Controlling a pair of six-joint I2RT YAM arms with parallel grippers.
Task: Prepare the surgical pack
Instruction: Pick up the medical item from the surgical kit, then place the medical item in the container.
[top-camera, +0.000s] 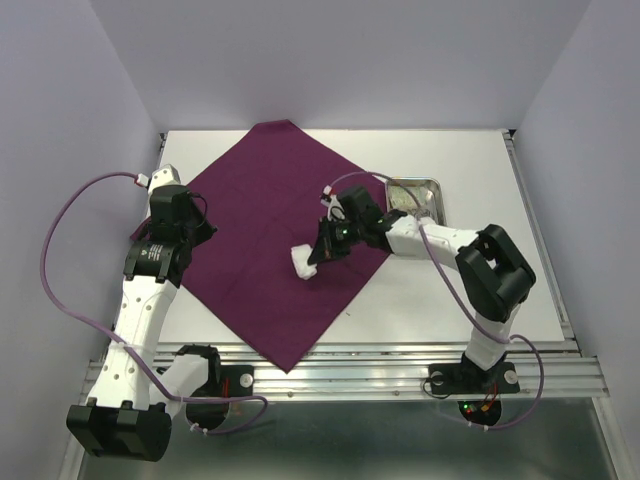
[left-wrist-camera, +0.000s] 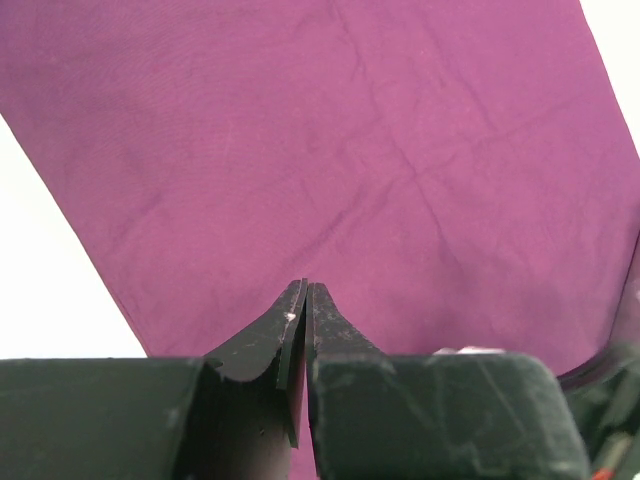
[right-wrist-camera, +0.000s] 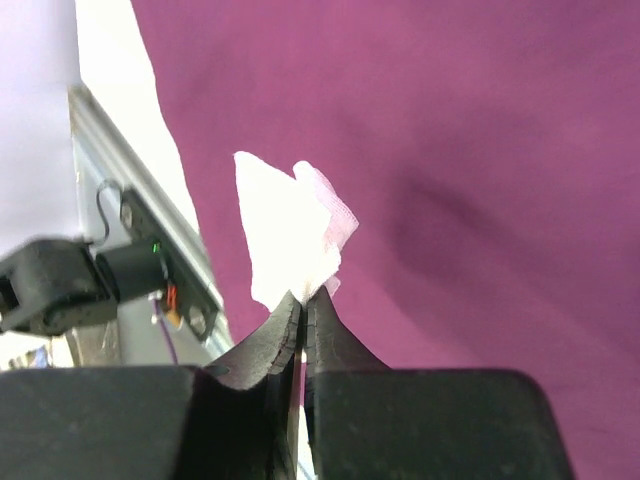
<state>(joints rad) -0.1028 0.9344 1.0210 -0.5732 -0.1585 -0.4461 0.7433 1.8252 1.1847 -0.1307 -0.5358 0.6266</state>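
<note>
Arm bases sit at the near table edge, bolted to a metal rail (top-camera: 350, 375). L arm rises from the bottom-left corner and reaches fwd to the left corner of the purple cloth (top-camera: 270, 200).

Left claw (top-camera: 197, 228) hangs over that left part of the cloth. In the wrist view its tips (left-wrist-camera: 305, 287) are pressed together w/ nothing seen between them, and the cloth (left-wrist-camera: 350, 150) fills almost the whole view beyond, w/ faint creases across it. Bare white table shows at both sides of that view.

Right claw (top-camera: 312, 258) reaches in from the R side to the cloth's near-right part, jaws clamped on a white pad (top-camera: 301, 262). In its wrist view the pad (right-wrist-camera: 290, 235) sticks up out of the closed tips (right-wrist-camera: 304, 296), crumpled, one corner folded over, w/ the cloth (right-wrist-camera: 480, 150) behind it. Can't tell whether the pad touches the cloth or hangs just above.

Cloth lies flat on the white table (top-camera: 480, 160), turned like a diamond: one corner near the rail, one at the far edge, spread over the left and middle of the table.

Farther back on the R, a small steel tray (top-camera: 412, 179) sits just beside the cloth's right corner; contents too small to tell.
</note>
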